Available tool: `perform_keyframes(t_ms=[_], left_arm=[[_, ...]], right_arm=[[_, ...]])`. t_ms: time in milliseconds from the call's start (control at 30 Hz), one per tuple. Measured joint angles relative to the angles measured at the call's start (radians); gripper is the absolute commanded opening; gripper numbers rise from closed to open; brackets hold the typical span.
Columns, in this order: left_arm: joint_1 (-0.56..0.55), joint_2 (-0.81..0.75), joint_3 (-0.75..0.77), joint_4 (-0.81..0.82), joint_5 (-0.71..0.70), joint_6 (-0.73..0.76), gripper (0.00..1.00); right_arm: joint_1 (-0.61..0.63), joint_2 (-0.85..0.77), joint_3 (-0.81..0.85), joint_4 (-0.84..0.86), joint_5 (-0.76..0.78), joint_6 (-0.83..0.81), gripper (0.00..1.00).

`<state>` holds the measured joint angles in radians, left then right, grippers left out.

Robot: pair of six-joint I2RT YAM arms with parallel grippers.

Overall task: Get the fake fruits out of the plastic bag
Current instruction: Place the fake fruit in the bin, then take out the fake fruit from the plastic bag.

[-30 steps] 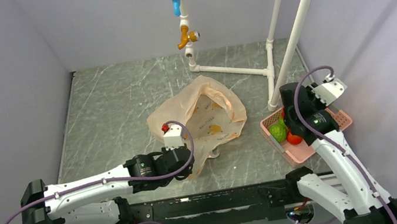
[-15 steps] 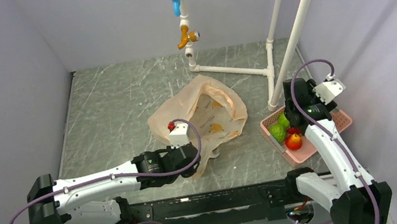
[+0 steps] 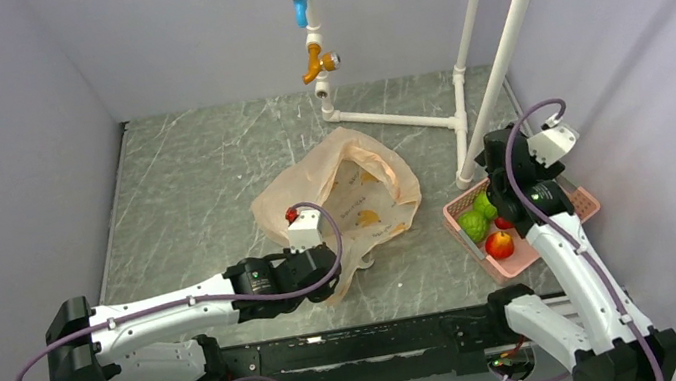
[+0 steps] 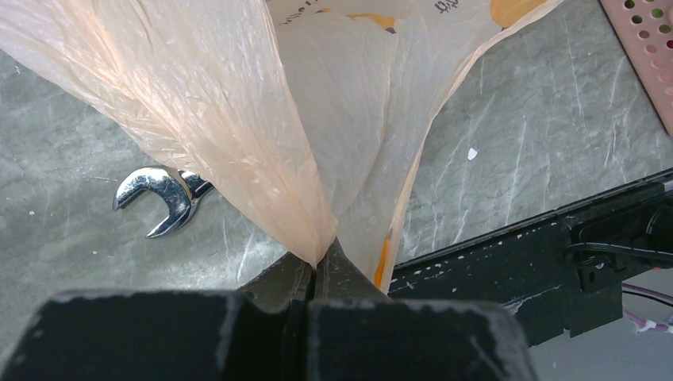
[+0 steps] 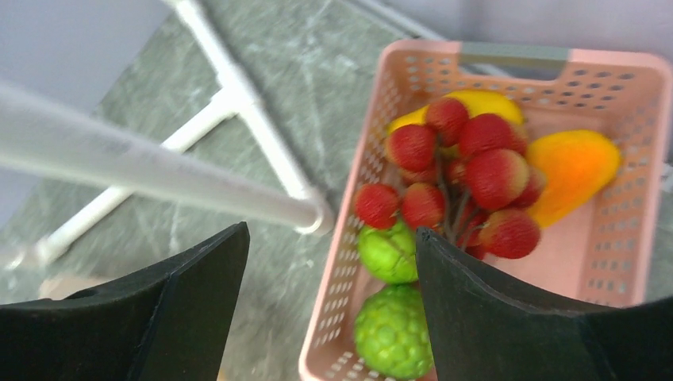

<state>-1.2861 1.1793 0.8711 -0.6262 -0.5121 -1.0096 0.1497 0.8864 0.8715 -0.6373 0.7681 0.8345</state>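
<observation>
Glossy fake fruits [image 5: 476, 159] lie in the pink slotted basket [image 5: 361, 159].
Left fingers [image 4: 341, 274] pinch the crinkly peach plastic bag [image 4: 222, 119]; right fingers [image 5: 190, 294] spread empty above the basket. Next, I'd say: check the bag's mouth.

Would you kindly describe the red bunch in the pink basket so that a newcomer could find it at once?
Look to the right side of the table, where a pink slotted basket sits by the foot of the white pipe frame. Inside, between two bumpy green fruits and an orange fruit, lies the bunch. It alone is a cluster of small red balls on dark stems.
</observation>
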Motion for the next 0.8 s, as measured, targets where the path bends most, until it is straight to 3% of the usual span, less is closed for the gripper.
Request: perform_keyframes(t_ms=[300,467,600,800], left_arm=[[0.0,-0.032,-0.014,-0.024,-0.001,-0.01,0.0],[0.0,-0.072,-0.04,-0.034,-0.004,-0.032,0.0],[0.0,-0.073,-0.041,-0.053,-0.01,-0.043,0.0],[0.0,-0.071,-0.043,-0.097,-0.016,-0.063,0.0]], right_arm=[[0.225,-0.112,-0.073,0.089,-0.179,-0.114,0.76],[0.442,-0.045,-0.076,0.154,-0.233,-0.169,0.71],[0.615,-0.034,-0.124,0.302,-0.337,-0.241,0.69],[0.736,0.103,-0.135,0.51,-0.492,-0.311,0.69]])
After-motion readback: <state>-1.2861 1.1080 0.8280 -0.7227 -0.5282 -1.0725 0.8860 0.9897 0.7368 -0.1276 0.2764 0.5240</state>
